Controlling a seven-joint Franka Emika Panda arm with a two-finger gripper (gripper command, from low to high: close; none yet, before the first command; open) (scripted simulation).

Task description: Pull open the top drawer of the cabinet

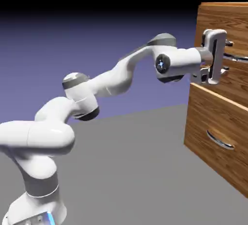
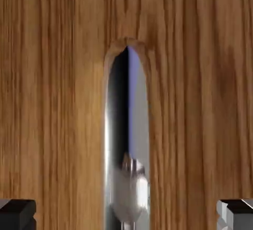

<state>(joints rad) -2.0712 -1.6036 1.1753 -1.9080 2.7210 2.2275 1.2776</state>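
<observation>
The tall boxy brown wood-grain cabinet [image 1: 218, 117] stands at the right of the exterior view on the grey table [image 1: 131, 171], with the white jointed robot arm [image 1: 97, 86] rising from the lower left and reaching level across to it. The top drawer [image 1: 236, 50], the upper wood-grain front with its curved silver bar handle [image 1: 237, 57], sits at the cabinet's upper right, and its face lies further back than that of the lower drawer [image 1: 218, 137], whose own silver handle [image 1: 220, 141] is untouched. Neither drawer shows any of its inside, so their contents cannot be told. The white two-finger gripper [image 1: 215, 57] is pressed up against the upper front at the handle. In the hand view the polished bar [image 2: 126, 140] runs straight up the middle over wood grain [image 2: 54, 100], while the two grey fingertips [image 2: 17, 213] stand far out at the bottom corners, clear of it on both sides: the claw is spread wide around the bar and grips nothing.
</observation>
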